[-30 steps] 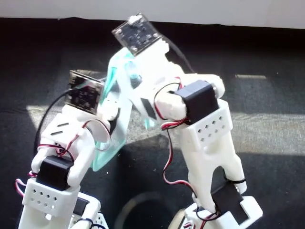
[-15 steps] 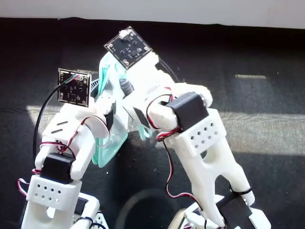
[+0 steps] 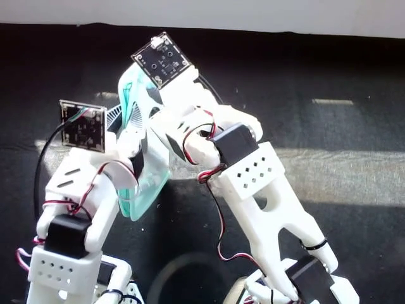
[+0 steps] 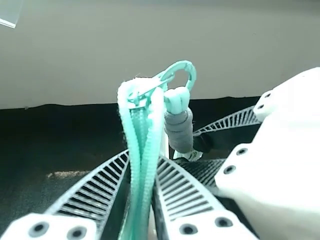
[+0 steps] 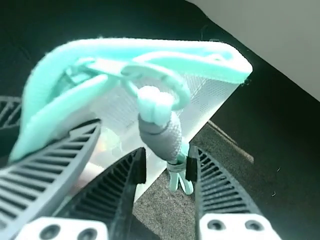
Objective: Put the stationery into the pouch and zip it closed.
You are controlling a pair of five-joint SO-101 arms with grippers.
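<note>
A mint-green translucent pouch (image 3: 144, 166) hangs in the air between the two arms, held upright. My left gripper (image 4: 142, 175) is shut on the pouch's zipper edge (image 4: 141, 145), which runs up between its ribbed fingers (image 4: 95, 187). My right gripper (image 5: 167, 165) is open around the grey cord (image 5: 161, 136) of the zipper pull, just below the green ring (image 5: 165, 82) at the end of the zip. In the high view the right gripper (image 3: 147, 107) sits at the pouch's upper end and the left gripper (image 3: 130, 136) just beneath it. The pouch's contents are blurred behind its mesh wall (image 5: 210, 97).
Dark cloth (image 3: 329, 82) covers the table, with a sunlit strip (image 3: 354, 171) across its middle and a pale wall (image 3: 253, 12) behind. The right arm's body (image 4: 280, 155) sits close beside the left gripper. Red and black cables (image 3: 218, 221) hang along the right arm.
Both arms have swung left with the pouch between them. The right gripper has moved to the zipper pull.
</note>
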